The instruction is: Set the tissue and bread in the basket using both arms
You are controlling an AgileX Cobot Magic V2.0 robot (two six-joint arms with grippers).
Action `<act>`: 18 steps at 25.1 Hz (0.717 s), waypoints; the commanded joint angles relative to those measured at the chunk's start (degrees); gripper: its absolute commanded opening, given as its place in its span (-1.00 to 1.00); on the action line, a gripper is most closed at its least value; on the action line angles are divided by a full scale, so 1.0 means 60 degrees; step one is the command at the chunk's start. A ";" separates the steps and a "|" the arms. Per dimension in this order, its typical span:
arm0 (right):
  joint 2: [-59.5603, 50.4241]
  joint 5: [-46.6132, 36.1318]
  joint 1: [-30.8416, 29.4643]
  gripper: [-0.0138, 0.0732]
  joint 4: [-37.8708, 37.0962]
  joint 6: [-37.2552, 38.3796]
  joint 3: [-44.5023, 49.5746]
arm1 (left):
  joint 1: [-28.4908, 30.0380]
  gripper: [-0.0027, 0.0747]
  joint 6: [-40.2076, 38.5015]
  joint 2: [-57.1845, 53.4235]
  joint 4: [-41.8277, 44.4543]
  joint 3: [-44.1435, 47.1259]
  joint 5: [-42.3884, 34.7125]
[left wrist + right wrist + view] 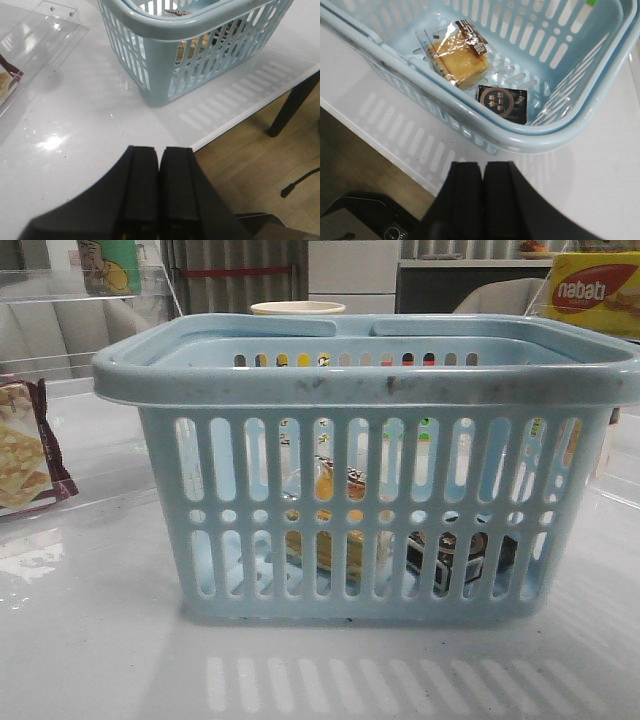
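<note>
- Evidently little was left to spoil: the bread [459, 59], golden in its clear wrapper, and the tissue [503, 103], a small dark packet, both lay flat on the floor of the light-blue basket [370, 390], close beside each other and not visibly overlapping.
- The left gripper [159, 172] was closed, its fingers pressed together on nothing, and it hung over the white table [75, 140] on the near side of the basket, apart from it.
- The right gripper [482, 187] was likewise closed and empty, poised outside the basket's rim above the table's edge, with the floor showing below.
- The likeliest trouble, as I judged it, was a careless sweep by either arm: both grippers sat near the basket's rim, and a nudge could slide or tip so light a plastic basket.
- That risk seemed sharper because the basket stood close to the table's edge in both wrist views, so a hard shove toward that edge might carry it off with its contents.
- A lesser worry lay to the left, where a maroon-edged cracker packet [25, 455] rested by a clear acrylic stand [45, 35]; a wide swing of the left arm could knock either.
- The yellow Nabati box [595, 292] stood well behind and seemed out of harm's way.
</note>
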 commanded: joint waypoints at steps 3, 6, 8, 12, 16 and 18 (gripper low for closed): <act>-0.0015 -0.0626 -0.0012 -0.56 -0.0161 -0.0013 -0.0265 | -0.0043 -0.70 -0.0037 0.0073 0.0058 -0.0250 -0.0719; -0.0015 -0.0626 -0.0012 -0.56 -0.0161 -0.0013 -0.0265 | -0.0043 -0.70 -0.0037 0.0073 0.0058 -0.0250 -0.0719; -0.0015 -0.0626 -0.0012 -0.56 -0.0161 -0.0013 -0.0265 | -0.0043 -0.70 -0.0037 0.0073 0.0058 -0.0250 -0.0719; -0.0015 -0.0626 -0.0012 -0.56 -0.0161 -0.0013 -0.0265 | -0.0043 -0.70 -0.0037 0.0073 0.0058 -0.0250 -0.0719; -0.0015 -0.0626 -0.0012 -0.56 -0.0161 -0.0013 -0.0265 | -0.0043 -0.70 -0.0037 0.0073 0.0058 -0.0250 -0.0719; -0.0015 -0.0626 -0.0012 -0.56 -0.0161 -0.0013 -0.0265 | -0.0043 -0.70 -0.0037 -0.0078 0.0058 -0.0214 -0.0741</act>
